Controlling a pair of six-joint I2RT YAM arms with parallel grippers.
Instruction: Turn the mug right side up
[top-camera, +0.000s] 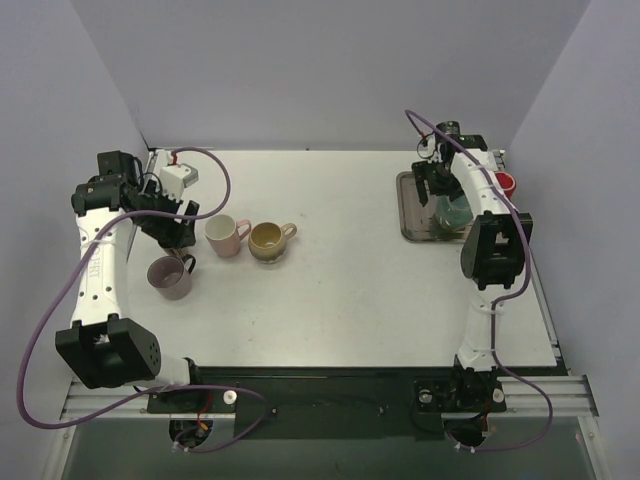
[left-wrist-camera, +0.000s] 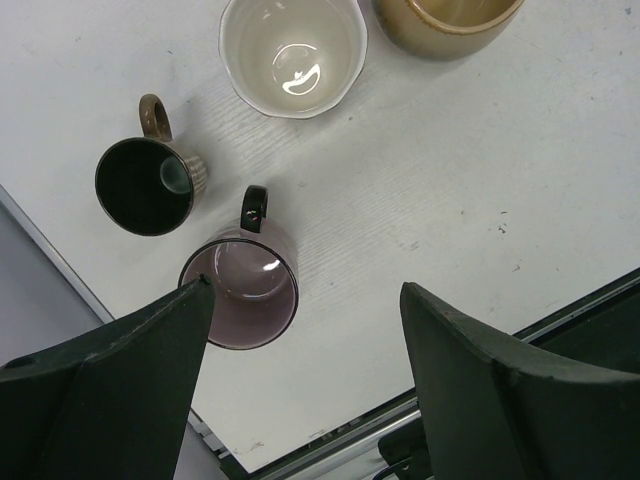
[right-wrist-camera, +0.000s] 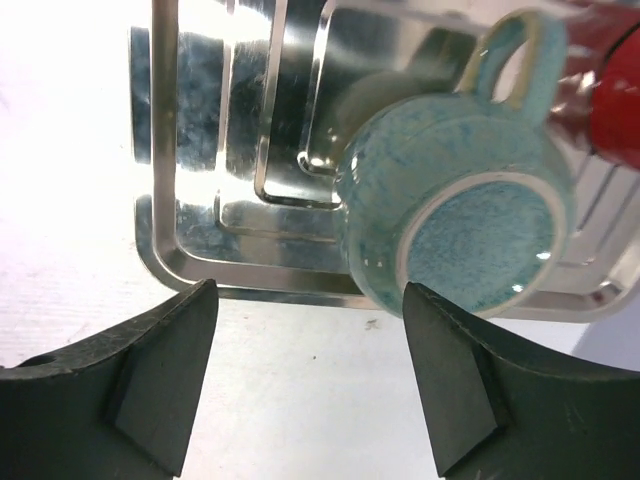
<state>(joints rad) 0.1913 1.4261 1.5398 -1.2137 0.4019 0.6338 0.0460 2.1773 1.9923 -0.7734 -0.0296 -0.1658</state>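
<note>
Approach step: right gripper (right-wrist-camera: 307, 290) open, empty, hovering over the teal mug (right-wrist-camera: 470, 200), which sits base-up on the tray (right-wrist-camera: 185, 255), far right. Next: straddle its wall, close, flip. Left gripper (left-wrist-camera: 305, 288) wide open, empty.

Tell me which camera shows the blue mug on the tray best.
Right wrist. The blue mug is large in the frame, base toward the camera, handle clear, lying on the metal tray. The top external view shows only a teal patch of it beside the right arm. The left wrist view misses it entirely.
</note>
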